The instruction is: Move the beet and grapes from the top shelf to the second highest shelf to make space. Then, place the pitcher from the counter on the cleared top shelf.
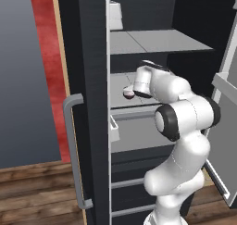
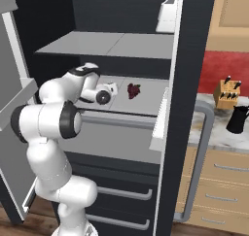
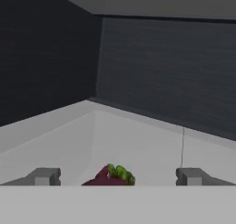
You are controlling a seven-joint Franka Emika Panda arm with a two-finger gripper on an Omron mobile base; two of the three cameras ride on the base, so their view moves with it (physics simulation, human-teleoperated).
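Observation:
My gripper [image 1: 130, 90] [image 2: 113, 90] [image 3: 117, 176] reaches into the open fridge over the second highest shelf [image 1: 121, 82] [image 2: 151, 92] [image 3: 147, 149]. It stands open. The beet [image 1: 128, 94] [image 3: 105, 178], dark red with a green top, lies on that shelf between the spread fingertips [image 3: 44, 176], and no finger touches it. The grapes [image 2: 133, 90] rest on the same shelf, just right of the hand. Above them, the top shelf [image 1: 157, 41] [image 2: 107, 44] is bare. The black pitcher [image 2: 238, 119] stands on the counter [image 2: 209, 133], right of the fridge.
A tan knife block [image 2: 226, 94] stands behind the pitcher. The fridge's door edge with its grey handle [image 1: 73, 150] [image 2: 197, 167] flanks the opening, and another open door [image 1: 227, 108] [image 2: 14, 99] hangs on the other side. A grey front rail [image 1: 134, 112] [image 2: 121, 119] borders the second shelf.

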